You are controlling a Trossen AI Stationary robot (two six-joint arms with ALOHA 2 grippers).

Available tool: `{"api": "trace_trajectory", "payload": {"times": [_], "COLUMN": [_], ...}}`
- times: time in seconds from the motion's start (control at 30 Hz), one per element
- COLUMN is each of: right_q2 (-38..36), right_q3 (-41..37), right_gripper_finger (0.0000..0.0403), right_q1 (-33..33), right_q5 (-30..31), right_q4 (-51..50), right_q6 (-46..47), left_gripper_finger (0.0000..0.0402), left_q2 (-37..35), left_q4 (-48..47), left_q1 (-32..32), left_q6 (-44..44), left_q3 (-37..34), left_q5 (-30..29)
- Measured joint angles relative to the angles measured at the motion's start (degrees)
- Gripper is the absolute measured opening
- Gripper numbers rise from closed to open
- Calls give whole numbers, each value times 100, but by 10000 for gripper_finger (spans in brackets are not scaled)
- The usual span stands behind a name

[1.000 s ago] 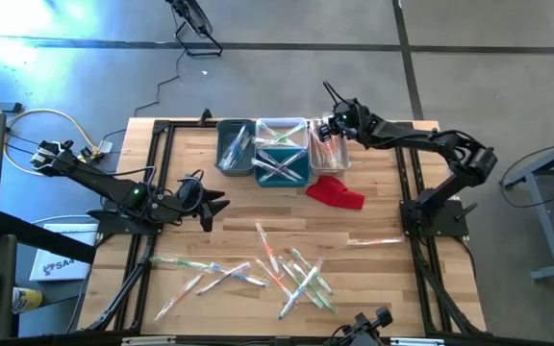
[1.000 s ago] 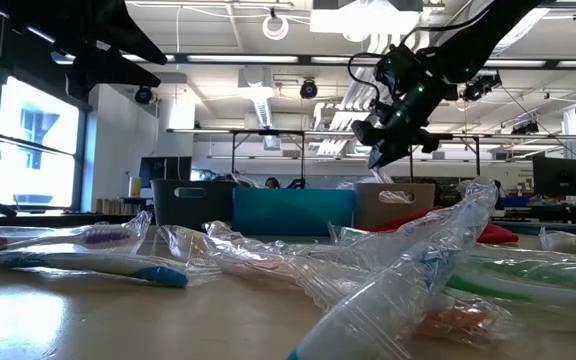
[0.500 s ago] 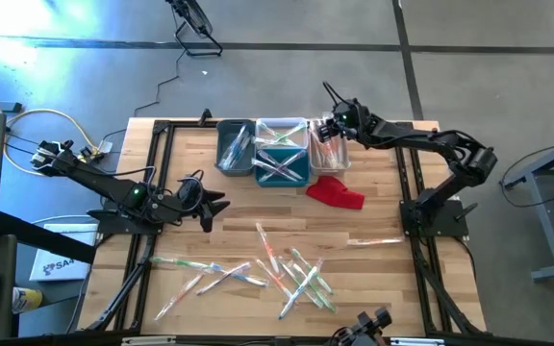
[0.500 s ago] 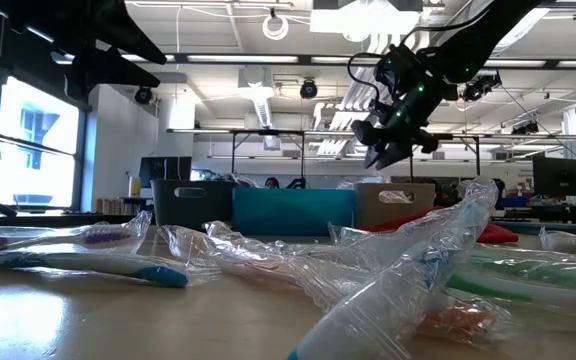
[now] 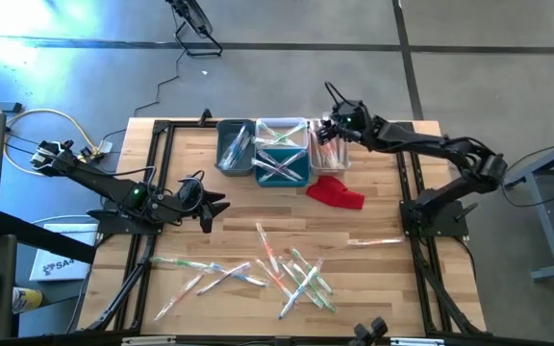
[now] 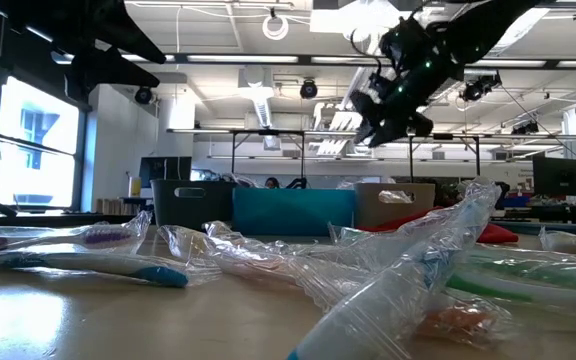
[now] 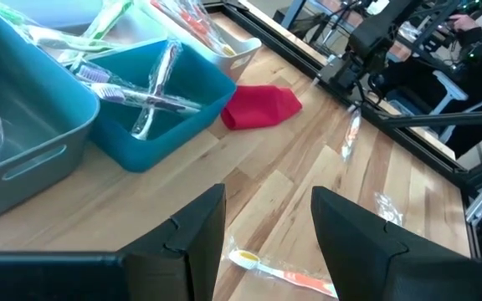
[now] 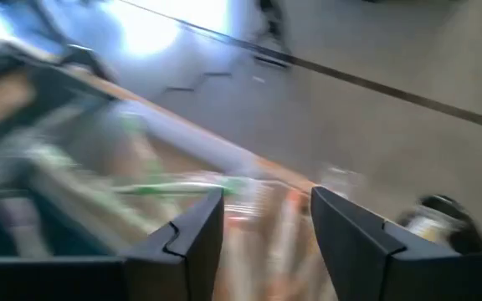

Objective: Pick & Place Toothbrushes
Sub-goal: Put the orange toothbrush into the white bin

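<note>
Setting. A light wooden plank tabletop (image 5: 373,207) stands on a grey concrete floor (image 5: 287,58) crossed by dark seams. Seen level across the tabletop: tall windows (image 6: 28,140) at one side, a white ceiling with strip lights (image 6: 218,58) and exposed ducts, and a monitor (image 6: 558,175) on distant desks.

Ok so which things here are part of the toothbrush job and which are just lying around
Part of the job:
wrapped toothbrushes loose on the table
toothbrushes in the bins
right gripper, open above the white bin

Lying about:
red cloth
left gripper, open, waiting
</note>
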Motion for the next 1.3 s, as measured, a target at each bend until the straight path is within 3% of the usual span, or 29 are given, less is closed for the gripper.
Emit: {"api": "trace_trajectory", "payload": {"times": [0.3, 0.43, 1.0, 1.3], "right_q2": [-775, -1071, -1523, -1525], "right_q3": [0, 0, 0, 0], "right_gripper_finger": [140, 122, 58, 33], "right_q1": [392, 623, 2073, 2756], "right_q5": [-1656, -2077, -2173, -2175], "right_q4": [-35, -212, -482, -1441], "right_q6": [0, 2, 185, 930], "left_gripper_finger": [175, 175, 175, 175], "left_q2": [1, 1, 0, 2], "left_q4": [-3, -5, -6, -6], "left_q1": [-1, 0, -1, 0], "left_q6": [-1, 0, 1, 1], "left_q3": [0, 0, 0, 0], "left_q5": [1, 1, 0, 0]}}
